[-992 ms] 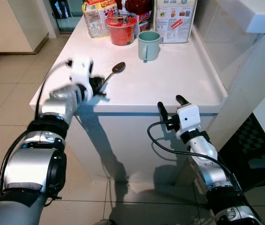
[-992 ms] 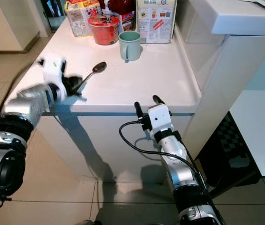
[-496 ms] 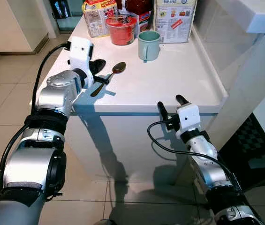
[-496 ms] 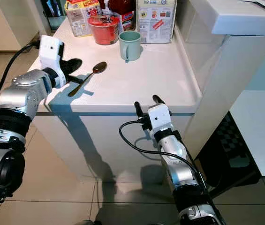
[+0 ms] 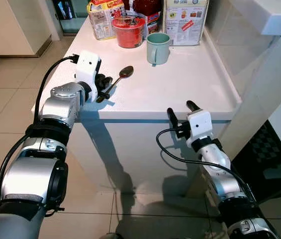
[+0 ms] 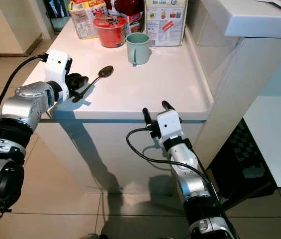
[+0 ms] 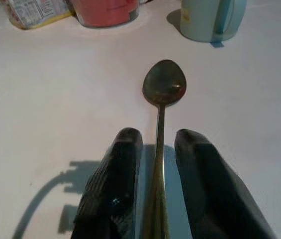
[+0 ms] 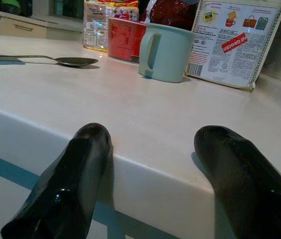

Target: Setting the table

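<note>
Right gripper (image 5: pixel 179 110) held at near edge of white table (image 5: pixel 195 84), fingers spread wide, nothing between them. Left gripper (image 7: pixel 155 149) set low at table's left side, fingers either side of spoon (image 5: pixel 115 82) handle; small gap seen, so real grip is hard to tell. Spoon laid flat, bowl pointed at green mug (image 5: pixel 157 48). Red cup (image 5: pixel 128 31) and boxes (image 5: pixel 185 20) placed at far end.

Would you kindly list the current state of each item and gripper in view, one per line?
Dark metal spoon: lying flat on the white counter, handle between the left gripper's fingers.
Pale green mug: upright, handle facing the robot.
Red cup: upright at the counter's back.
Left gripper: open, straddling the spoon handle.
Right gripper: open, at the counter's front edge.
</note>
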Tool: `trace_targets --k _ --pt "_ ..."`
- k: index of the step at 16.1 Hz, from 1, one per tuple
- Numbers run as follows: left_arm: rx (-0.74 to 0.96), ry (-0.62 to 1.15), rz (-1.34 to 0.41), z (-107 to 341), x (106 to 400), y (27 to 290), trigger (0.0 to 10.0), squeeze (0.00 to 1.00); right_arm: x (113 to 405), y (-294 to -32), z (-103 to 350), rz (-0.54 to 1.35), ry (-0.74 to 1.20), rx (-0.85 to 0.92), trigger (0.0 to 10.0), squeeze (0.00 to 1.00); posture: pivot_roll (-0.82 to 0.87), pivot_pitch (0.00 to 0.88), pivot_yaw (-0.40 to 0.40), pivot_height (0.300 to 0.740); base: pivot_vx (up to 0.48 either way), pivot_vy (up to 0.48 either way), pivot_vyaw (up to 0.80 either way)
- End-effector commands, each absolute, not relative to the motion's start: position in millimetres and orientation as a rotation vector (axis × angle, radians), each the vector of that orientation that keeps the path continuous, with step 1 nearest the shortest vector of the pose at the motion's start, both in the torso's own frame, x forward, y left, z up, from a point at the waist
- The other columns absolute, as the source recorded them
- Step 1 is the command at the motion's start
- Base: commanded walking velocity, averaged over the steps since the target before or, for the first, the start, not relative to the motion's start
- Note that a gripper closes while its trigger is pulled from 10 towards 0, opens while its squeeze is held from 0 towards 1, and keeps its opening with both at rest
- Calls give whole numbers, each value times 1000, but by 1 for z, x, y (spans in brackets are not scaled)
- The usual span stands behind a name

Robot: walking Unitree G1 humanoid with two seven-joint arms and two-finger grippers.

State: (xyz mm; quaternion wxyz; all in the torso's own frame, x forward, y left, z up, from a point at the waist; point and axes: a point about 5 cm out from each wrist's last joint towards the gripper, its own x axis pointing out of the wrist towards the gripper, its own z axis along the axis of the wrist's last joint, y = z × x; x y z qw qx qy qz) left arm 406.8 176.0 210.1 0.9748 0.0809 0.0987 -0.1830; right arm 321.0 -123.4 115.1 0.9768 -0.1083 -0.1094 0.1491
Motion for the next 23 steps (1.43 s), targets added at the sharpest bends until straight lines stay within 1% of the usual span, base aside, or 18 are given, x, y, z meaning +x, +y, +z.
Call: trace_targets --k 1,2,4,8,9,13,14,16,17,19,21,23 --pt "199 216 -373 212 408 178 10000 1000 322 -121 112 307 -192 -223 10000 0 30 77 65 740 0 0 0" --pt "219 240 -359 208 408 178 10000 0 322 -121 111 308 -191 -222 10000 0 30 77 65 740 0 0 0" --pt "208 265 -347 204 408 179 10000 0 322 -121 111 308 -190 -222 10000 0 32 78 65 740 0 0 0" --pt "57 425 -310 173 401 188 10000 0 321 -122 110 307 -187 -222 10000 0 33 81 66 740 0 0 0" --pt "38 438 -303 170 400 189 10000 0 321 -122 110 308 -186 -223 10000 0 34 82 65 740 0 0 0" --pt "-39 508 -318 156 393 188 10000 0 320 -122 110 315 -184 -227 10000 0 37 86 63 740 0 0 0" --pt "-54 523 -345 152 391 183 10000 0 320 -122 109 315 -183 -229 10000 0 37 86 67 740 0 0 0" --pt "-64 535 -403 150 385 173 10000 0 319 -123 109 315 -182 -230 10000 0 38 87 72 740 0 0 0" --pt "-57 534 -447 151 375 164 10000 0 319 -123 108 313 -181 -231 10000 0 43 88 76 740 0 0 0" --pt "-40 520 -480 154 361 156 10000 0 318 -123 107 316 -177 -229 10000 0 50 88 76 740 0 0 0" --pt "-1 508 -479 155 347 154 10000 0 319 -119 106 330 -173 -225 10000 0 71 82 67 740 0 0 0" --pt "21 491 -456 159 346 156 10000 0 320 -117 107 335 -174 -224 10000 0 76 80 64 740 0 0 0"
